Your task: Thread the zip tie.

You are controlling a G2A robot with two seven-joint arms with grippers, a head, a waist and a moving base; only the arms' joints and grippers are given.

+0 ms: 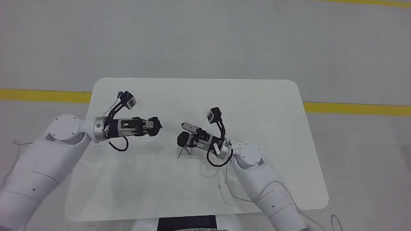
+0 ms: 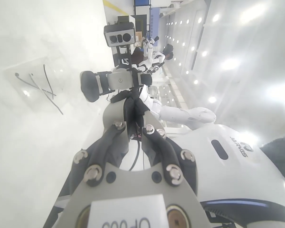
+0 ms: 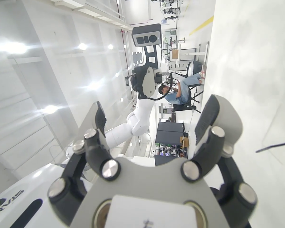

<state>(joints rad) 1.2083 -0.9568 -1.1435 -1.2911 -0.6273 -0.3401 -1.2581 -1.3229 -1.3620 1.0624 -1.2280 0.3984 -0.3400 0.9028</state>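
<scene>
We see the left gripper (image 2: 133, 105) jaws clenched, on what we cannot tell; right gripper (image 3: 155, 103) jaws released; zip ties (image 2: 47, 90) on the bench (image 1: 270, 102).

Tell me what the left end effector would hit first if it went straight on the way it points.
Probably the right end effector, which faces it, open, just ahead above the table. The left end effector points almost straight at it, though depth is hard to judge.
</scene>
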